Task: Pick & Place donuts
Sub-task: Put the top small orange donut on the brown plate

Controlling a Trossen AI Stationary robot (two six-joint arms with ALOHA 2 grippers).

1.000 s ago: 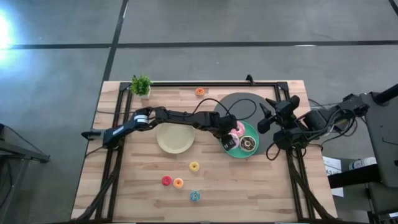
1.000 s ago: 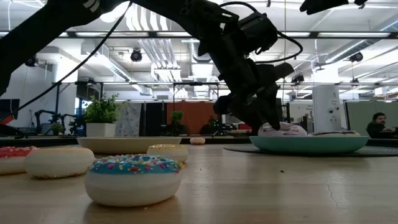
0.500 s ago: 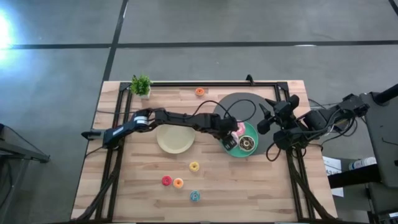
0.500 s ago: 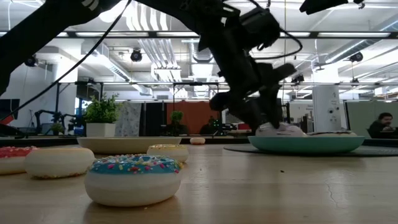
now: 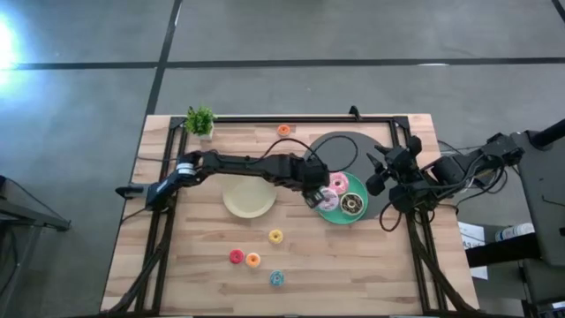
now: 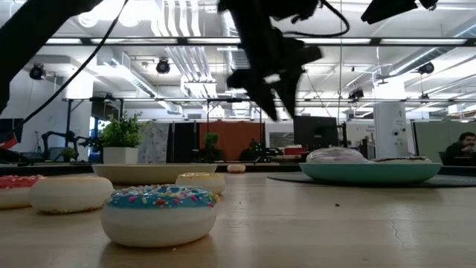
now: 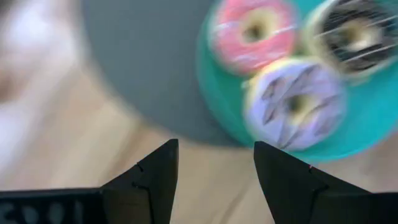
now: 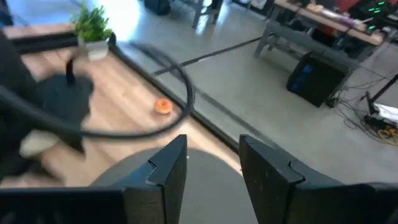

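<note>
Three larger donuts lie on the teal plate (image 5: 357, 187): pink (image 5: 337, 184), chocolate (image 5: 352, 204) and white-lilac (image 7: 295, 102). My left gripper (image 5: 313, 192) hangs open above the plate's left edge, raised well off the table in the low view (image 6: 271, 85), touching nothing. Mini donuts rest on the wood: yellow (image 5: 275, 236), red (image 5: 236, 256), orange (image 5: 253, 260), blue (image 5: 277, 279), and another orange one (image 5: 283, 130) near the far edge. My right gripper (image 5: 380, 173) waits open to the right of the plate, high up.
A cream plate (image 5: 247, 196) sits left of the teal one, under my left arm. A dark round mat (image 5: 340, 148) lies beneath and beyond the teal plate. A small potted plant (image 5: 200, 120) stands at the far left corner. A black frame runs along the table's edges.
My left gripper has risen from the teal plate, where it stood low beside the white-lilac donut, and drawn back a little toward the table's left. The white-lilac donut stays lying on the plate.
</note>
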